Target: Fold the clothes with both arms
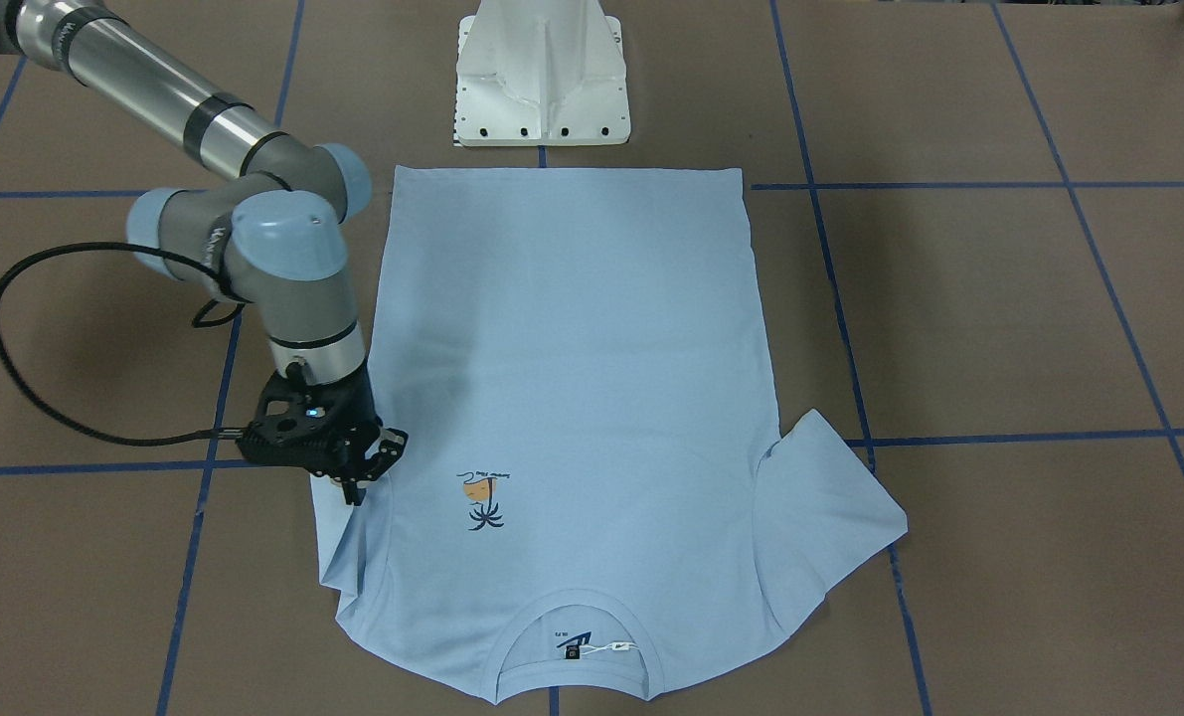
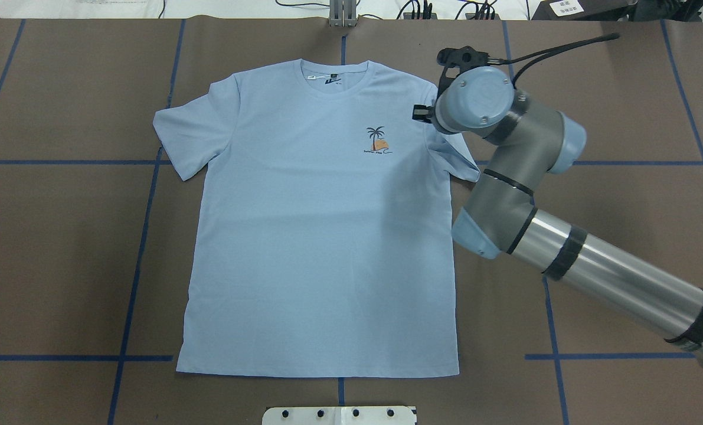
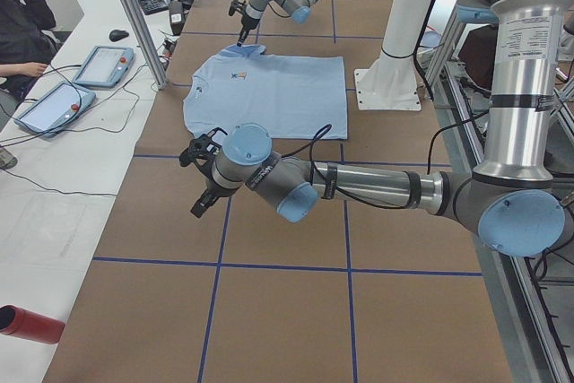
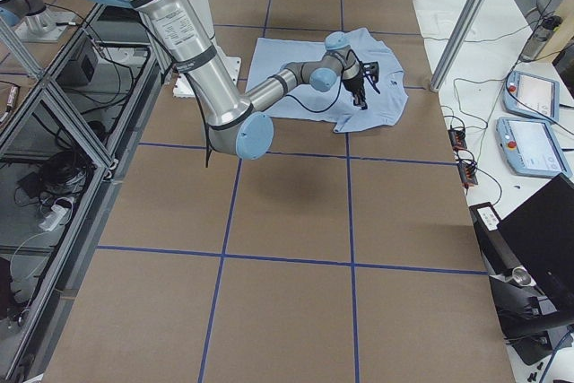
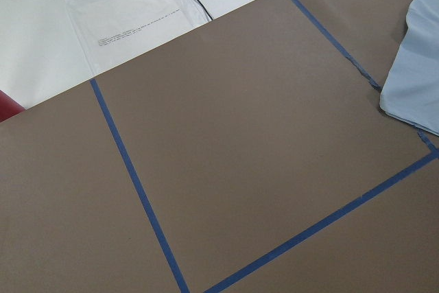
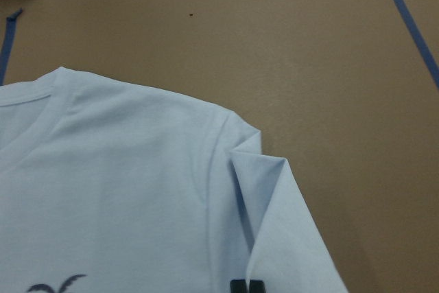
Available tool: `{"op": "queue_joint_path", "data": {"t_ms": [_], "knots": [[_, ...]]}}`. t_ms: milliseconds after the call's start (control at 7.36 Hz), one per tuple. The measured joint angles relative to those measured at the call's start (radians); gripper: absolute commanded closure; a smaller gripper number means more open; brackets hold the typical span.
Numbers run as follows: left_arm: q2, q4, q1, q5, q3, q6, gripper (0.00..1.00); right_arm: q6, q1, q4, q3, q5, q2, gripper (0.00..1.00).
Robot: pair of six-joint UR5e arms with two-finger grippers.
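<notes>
The light blue T-shirt (image 1: 572,348) lies flat, front up, with the palm-tree print (image 1: 482,500) showing and the collar toward the operators' side. It also shows in the overhead view (image 2: 321,236). My right gripper (image 1: 355,489) is down at the shirt's left sleeve (image 6: 281,224). In the right wrist view its fingertips (image 6: 238,286) are pressed together on the sleeve cloth, which is creased and folded up. The other sleeve (image 1: 830,517) lies spread flat. My left gripper (image 3: 202,196) hovers over bare table beside the shirt. It shows only in the exterior left view, and it is open.
The white pedestal base (image 1: 542,75) stands by the shirt's hem. Blue tape lines (image 1: 214,418) cross the brown table. A red cylinder (image 3: 27,323) and two tablets (image 3: 54,105) lie on the side bench, where a person (image 3: 18,24) sits.
</notes>
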Motion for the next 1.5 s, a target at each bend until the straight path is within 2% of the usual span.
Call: {"op": "queue_joint_path", "data": {"t_ms": [136,408,680,816,951,1223,1495], "knots": [[0.000,0.000,0.000,0.000,0.000,0.000,0.00,0.061,-0.032,-0.046,-0.040,-0.051,0.065,1.00],[0.000,0.000,0.000,0.000,0.000,0.000,0.00,0.114,-0.060,-0.067,-0.142,-0.097,0.160,1.00],[0.000,0.000,0.000,0.000,0.000,0.000,0.00,0.124,-0.068,-0.066,-0.183,-0.118,0.196,1.00],[0.000,0.000,0.000,0.000,0.000,0.000,0.00,0.124,-0.069,-0.066,-0.200,-0.121,0.212,0.95],[0.000,0.000,0.000,0.000,0.000,0.000,0.00,0.121,-0.070,-0.066,-0.213,-0.121,0.224,0.01],[-0.001,-0.001,0.000,0.000,0.000,0.000,0.00,0.093,-0.072,-0.066,-0.221,-0.119,0.238,0.00],[-0.012,-0.040,0.002,0.001,0.007,-0.006,0.00,0.022,-0.032,-0.075,-0.217,-0.037,0.260,0.00]]}}
